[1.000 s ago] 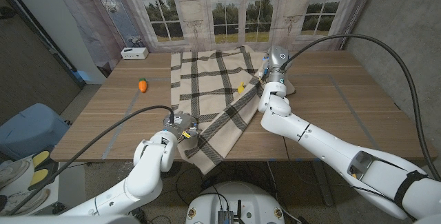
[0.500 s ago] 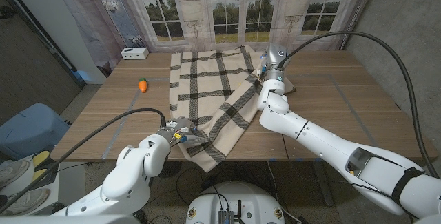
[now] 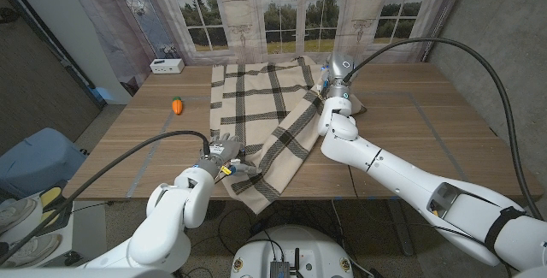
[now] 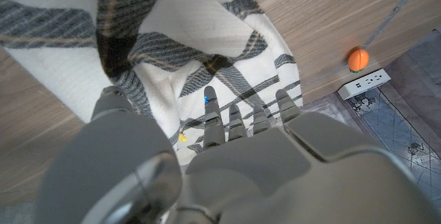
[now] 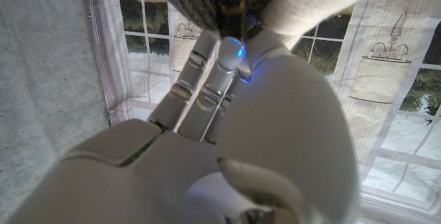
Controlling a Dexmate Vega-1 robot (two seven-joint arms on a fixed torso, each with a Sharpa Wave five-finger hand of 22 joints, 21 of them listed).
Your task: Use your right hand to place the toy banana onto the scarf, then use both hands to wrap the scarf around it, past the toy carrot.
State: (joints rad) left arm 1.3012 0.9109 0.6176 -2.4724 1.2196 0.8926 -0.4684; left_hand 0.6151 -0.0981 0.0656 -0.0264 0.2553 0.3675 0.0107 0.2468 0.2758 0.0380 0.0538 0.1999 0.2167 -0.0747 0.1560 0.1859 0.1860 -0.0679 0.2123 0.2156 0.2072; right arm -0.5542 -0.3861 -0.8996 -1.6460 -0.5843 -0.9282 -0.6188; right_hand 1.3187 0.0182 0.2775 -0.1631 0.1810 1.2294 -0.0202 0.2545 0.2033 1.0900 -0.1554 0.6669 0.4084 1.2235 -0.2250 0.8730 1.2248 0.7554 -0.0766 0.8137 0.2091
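- My right hand (image 3: 326, 90) pinches the scarf (image 3: 256, 107) at its far edge, fabric between the fingers (image 5: 207, 72).
- My left hand (image 3: 220, 151) is open above the scarf's near folded corner.
- Banana: visible.
- Carrot (image 3: 177, 105) lies on the table (image 3: 410, 133), left of the scarf.

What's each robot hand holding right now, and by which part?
Right robot hand grips the plaid scarf at its far right edge. Left robot hand is open above the scarf's near folded corner; it grips nothing.
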